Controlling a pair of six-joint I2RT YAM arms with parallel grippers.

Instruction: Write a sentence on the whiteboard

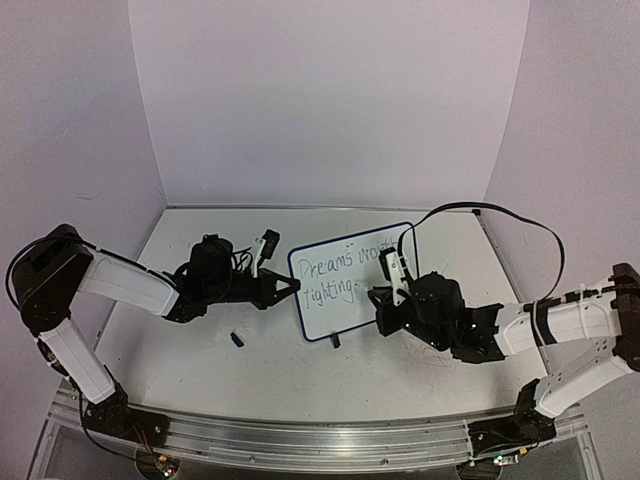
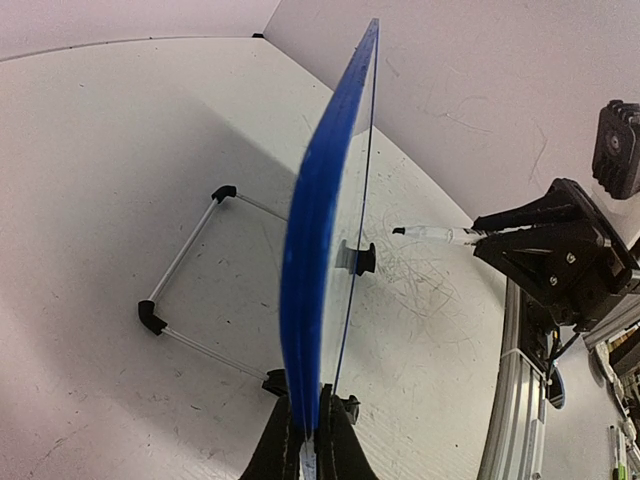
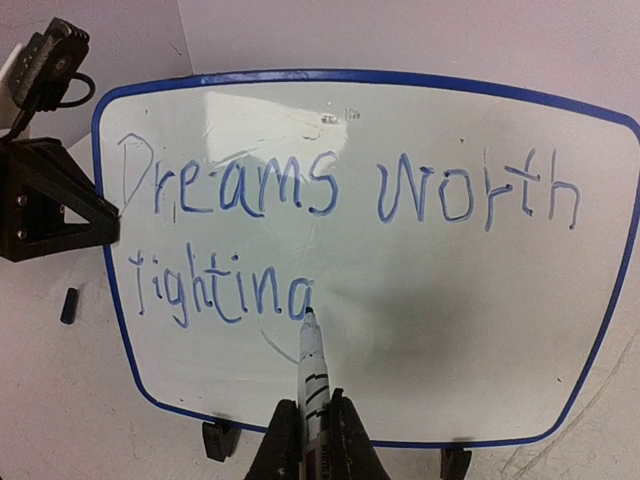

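The board (image 3: pixel 450 330) stands upright near the middle of the bench (image 1: pixel 200 375), tilted back slightly, its written face turned toward the near right corner. It has a dark blue rim and rounded corners, and rests on two black feet (image 3: pixel 220 440) with a wire stand (image 2: pixel 185 255) behind it.

The sentence (image 3: pixel 322 188) is in thin blue handwriting on two lines. The upper line reads "Dreams worth". The lower line reads "fightin" followed by a rounded letter that has no tail.

The right gripper (image 3: pixel 312 422) has its jaws narrow, clamped on a marker (image 3: pixel 312 365) that points up at the board. The marker's tip touches the white face just right of that last rounded letter. The print on its barrel is too small to read.

The left gripper (image 2: pixel 312 425) reaches in from the bench's left edge. Its jaws are narrow and pinch the blue rim on the board's left side, next to the "D".

A small dark cap (image 1: pixel 238 340) lies flat on the bench, near the board's lower left corner and toward the near edge, apart from both grippers.
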